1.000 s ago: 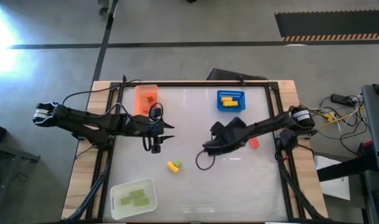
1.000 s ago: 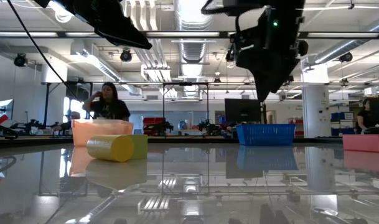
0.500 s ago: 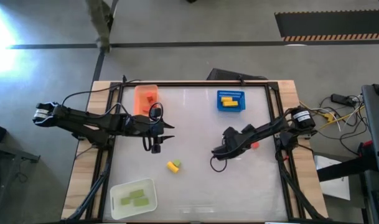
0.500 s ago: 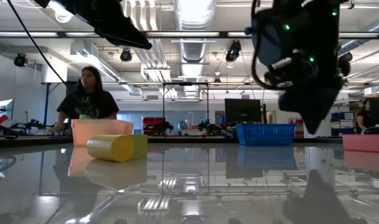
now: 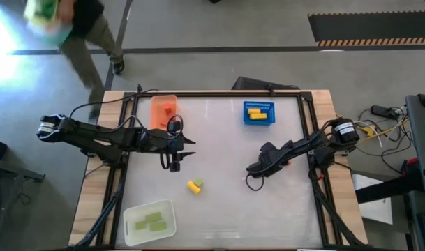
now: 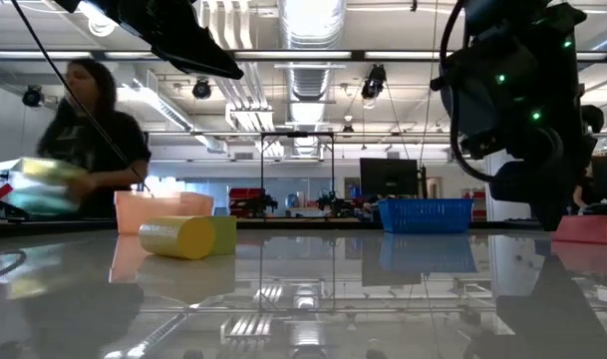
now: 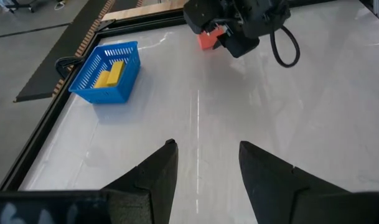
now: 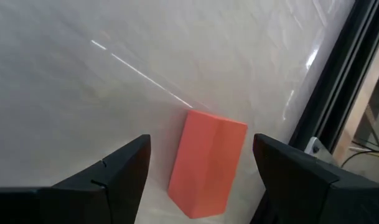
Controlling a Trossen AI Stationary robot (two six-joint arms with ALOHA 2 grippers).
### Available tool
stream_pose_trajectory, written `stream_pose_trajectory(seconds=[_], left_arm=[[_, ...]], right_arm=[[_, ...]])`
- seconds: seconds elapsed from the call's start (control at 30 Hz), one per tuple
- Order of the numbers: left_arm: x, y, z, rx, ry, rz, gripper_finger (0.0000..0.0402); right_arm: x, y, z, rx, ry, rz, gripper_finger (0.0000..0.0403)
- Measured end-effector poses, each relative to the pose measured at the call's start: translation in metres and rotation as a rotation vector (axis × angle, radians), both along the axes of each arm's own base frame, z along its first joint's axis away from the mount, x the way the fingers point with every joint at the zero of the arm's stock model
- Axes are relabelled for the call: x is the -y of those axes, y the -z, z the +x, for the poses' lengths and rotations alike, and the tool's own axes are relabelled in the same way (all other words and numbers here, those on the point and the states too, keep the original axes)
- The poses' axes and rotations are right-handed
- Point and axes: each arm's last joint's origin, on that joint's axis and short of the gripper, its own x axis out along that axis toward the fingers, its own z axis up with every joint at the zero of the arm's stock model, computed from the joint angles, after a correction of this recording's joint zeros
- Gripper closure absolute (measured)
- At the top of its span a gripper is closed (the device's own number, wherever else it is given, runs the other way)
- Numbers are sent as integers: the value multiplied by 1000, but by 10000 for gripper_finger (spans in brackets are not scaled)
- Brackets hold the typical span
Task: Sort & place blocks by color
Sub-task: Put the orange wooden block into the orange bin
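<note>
The right hand, fingers apart, hovers around one red block lying flat on the surface at 3 o'clock by the edge, its long axis running along the gap between the fingers. Near 6 o'clock lie one yellow block and one green block, touching. The left hand, fingers apart and empty, waits at 9 o'clock.

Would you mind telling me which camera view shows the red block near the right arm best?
The right wrist view: the red block fills the gap between the open right gripper fingers. The left wrist view shows part of it, the low view its end at the edge, and the high view barely shows it.
</note>
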Motion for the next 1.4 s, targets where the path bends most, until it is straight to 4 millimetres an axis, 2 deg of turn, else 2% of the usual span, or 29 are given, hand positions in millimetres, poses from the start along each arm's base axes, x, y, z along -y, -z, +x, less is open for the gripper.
stream_pose_trajectory(seconds=[0.4,0.57,0.77,0.93,1.17,1.4], left_arm=[[0,0,0,0,0,0,247],[0,0,0,0,0,1,247],[0,0,0,0,0,1,247],[0,0,0,0,0,1,247],[0,0,0,0,1,1,247],[0,0,0,1,1,0,247]], right_arm=[[6,-21,-24,194,65,7,129],[10,-14,-42,245,111,21,129],[10,-1,-51,361,138,100,135],[11,4,-54,416,148,120,176],[10,4,-52,427,117,122,286],[8,-9,-33,572,-12,119,286]])
